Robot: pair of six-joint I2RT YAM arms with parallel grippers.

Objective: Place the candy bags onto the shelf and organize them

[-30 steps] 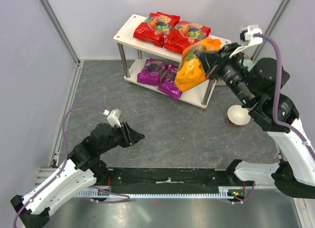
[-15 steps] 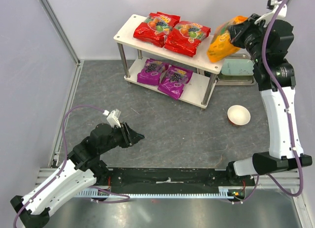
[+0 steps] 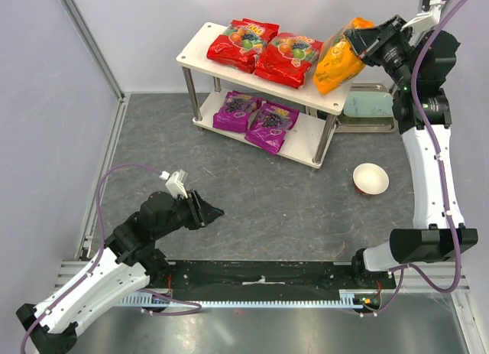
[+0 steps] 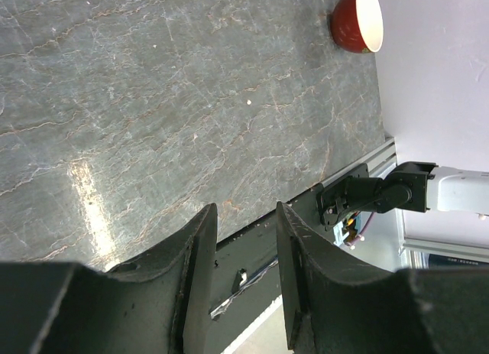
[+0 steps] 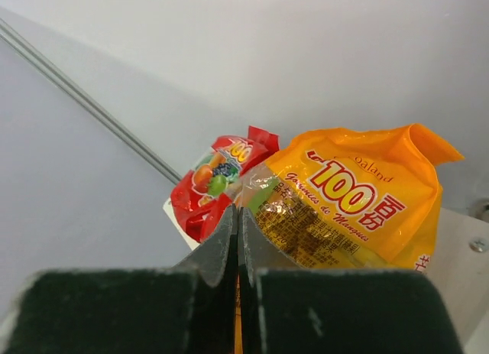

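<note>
**Last bag hangs at the top tier, ready to be set down**

The right claw (image 3: 357, 39) is pinching the upper edge of the orange bag (image 3: 334, 63). In the wrist view its fingers (image 5: 221, 243) are pressed flat together on the plastic. The bag droops away from the claw, down toward the bare right end of the shelf (image 3: 195, 54) top board. I cannot tell whether its lower edge touches the board.

Just beyond the hanging bag lies the nearer red bag (image 3: 290, 57), with a second red one past it. The purple bags (image 3: 238, 109) lie on the tier beneath.

This looks like the placing step for the fifth and final bag. The next move probably calls for lowering the claw until the bag lies flat beside the red one, not overlapping it or hanging off the board's end, and then spreading the fingers.

The left claw (image 3: 216, 211) is spread and empty, low over the counter (image 4: 153, 102) and well apart from the shelf.
</note>
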